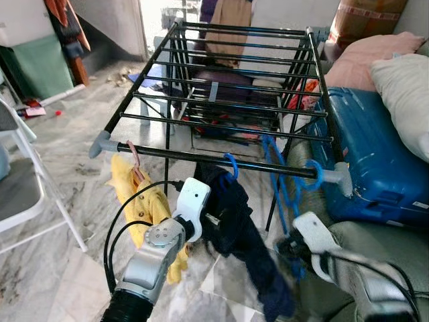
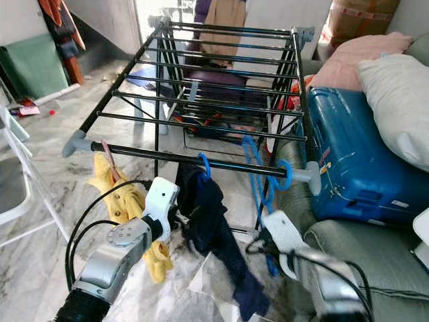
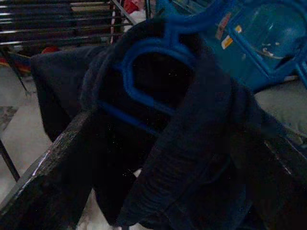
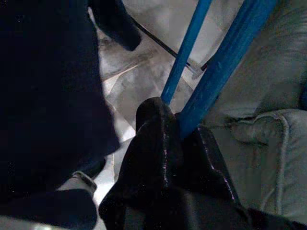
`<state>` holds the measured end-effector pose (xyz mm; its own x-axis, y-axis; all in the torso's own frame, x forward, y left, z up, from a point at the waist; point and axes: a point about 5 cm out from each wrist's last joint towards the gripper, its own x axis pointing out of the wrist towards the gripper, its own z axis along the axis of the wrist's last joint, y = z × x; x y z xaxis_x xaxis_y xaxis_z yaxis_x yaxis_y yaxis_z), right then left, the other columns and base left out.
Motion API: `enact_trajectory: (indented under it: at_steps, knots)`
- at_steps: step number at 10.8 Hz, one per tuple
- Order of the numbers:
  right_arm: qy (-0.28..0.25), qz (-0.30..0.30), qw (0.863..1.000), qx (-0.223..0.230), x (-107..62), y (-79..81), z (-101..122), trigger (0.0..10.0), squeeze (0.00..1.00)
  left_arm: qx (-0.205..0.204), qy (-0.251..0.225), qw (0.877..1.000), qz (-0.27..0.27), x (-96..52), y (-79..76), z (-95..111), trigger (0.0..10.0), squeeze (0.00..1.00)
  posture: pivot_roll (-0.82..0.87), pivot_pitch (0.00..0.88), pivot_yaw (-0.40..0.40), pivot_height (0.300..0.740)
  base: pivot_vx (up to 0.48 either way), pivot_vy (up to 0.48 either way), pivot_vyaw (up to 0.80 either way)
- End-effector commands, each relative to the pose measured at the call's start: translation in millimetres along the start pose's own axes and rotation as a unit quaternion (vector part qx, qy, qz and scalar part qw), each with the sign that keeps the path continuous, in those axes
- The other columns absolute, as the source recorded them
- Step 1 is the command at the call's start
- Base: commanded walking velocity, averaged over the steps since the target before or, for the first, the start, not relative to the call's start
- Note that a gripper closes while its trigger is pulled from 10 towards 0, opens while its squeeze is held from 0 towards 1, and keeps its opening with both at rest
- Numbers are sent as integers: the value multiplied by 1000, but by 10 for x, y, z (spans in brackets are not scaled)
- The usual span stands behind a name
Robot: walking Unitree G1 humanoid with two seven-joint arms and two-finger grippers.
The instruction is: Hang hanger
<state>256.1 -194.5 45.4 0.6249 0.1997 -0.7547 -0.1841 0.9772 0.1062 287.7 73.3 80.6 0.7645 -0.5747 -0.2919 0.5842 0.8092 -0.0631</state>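
A black drying rack [image 1: 181,154] stands in front of me. A blue hanger [image 1: 281,181] hooks over the right end of its front bar. My right gripper [image 4: 180,127] is shut on that hanger's lower blue bars [image 4: 230,62], low beside the grey sofa [image 1: 375,241]. A dark navy garment [image 1: 234,215] on another blue hanger [image 3: 158,43] hangs mid-bar. My left gripper [image 1: 211,218] is at this garment's left side, open, its fingers [image 3: 48,182] wide apart around the cloth [image 3: 192,143]. A yellow garment [image 1: 144,201] hangs on a pink hanger at the bar's left.
A blue suitcase [image 1: 375,147] with pillows [image 1: 402,80] on it stands close to the rack's right side. A white folding chair [image 1: 20,181] is at the left. Clothes lie under the rack and hang at its far end. The floor is marble.
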Motion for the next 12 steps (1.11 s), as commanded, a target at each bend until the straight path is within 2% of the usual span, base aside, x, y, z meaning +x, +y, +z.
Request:
enact_trajectory:
  at_steps: [1,3,4,7,9,10,11,12]
  knots:
    - [-7,9,1000,-1,22,23,73,10000,0,9,0,1000,-3,19,0,45,10000,0,-11,0,-60,740,0,0,0]
    - [5,15,1000,7,105,46,99,10000,0,8,2,1000,-4,22,6,45,10000,0,-2,0,-59,740,0,0,0]
    - [15,23,999,34,145,54,80,10000,0,10,8,1000,-6,22,11,39,10000,0,1,0,-56,740,0,0,0]
    - [30,10,996,86,184,-14,-58,10000,0,14,14,1000,-12,29,8,35,10000,0,0,0,-48,740,0,0,0]
    - [29,-13,995,98,168,-117,-86,10000,0,16,16,1000,-18,39,-3,34,10000,0,-6,0,-43,740,0,0,0]
    - [28,-15,994,102,164,-135,-92,10000,184,17,17,999,-20,47,-12,32,10000,0,-6,0,-43,740,0,0,0]
    - [25,-14,994,103,156,-141,-99,10000,1000,17,18,999,-22,53,-23,31,10000,0,-5,0,-47,740,0,0,0]
    - [18,-21,994,107,133,-163,-107,10000,1000,17,18,999,-21,56,-25,34,10000,0,-2,0,-50,740,0,0,0]
